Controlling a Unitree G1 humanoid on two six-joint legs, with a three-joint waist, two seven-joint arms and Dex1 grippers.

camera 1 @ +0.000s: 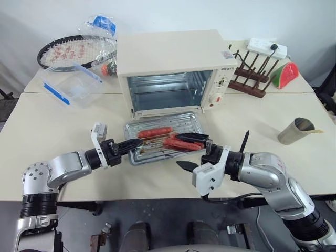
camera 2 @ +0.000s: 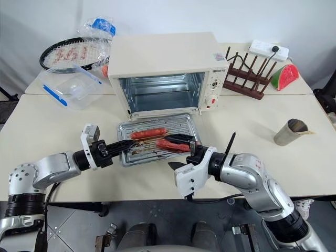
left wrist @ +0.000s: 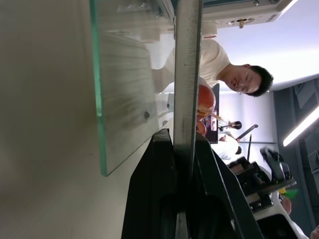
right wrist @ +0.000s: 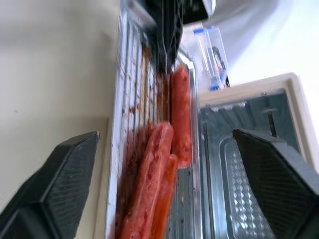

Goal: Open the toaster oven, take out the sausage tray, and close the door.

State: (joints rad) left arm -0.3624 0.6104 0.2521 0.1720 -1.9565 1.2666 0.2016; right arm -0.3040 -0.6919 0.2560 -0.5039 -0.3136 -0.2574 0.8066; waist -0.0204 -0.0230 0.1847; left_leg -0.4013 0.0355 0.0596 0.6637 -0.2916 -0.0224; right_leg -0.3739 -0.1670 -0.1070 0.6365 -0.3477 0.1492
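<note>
Three sausages (camera 1: 169,137) ride the tray (camera 1: 190,122), left gripper (camera 1: 131,144) jaws clamped on its rim, right gripper (camera 1: 192,151) jaws apart; one-sided grip risks tilting, spilling them.

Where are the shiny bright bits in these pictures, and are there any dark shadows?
Left eye view: the toaster oven's metal inside gleams with reflected light, and shadows on the table are only faint and soft. Left wrist view: a ceiling light strip glows bright. Right wrist view: the sausage tray's ridges shine.
</note>
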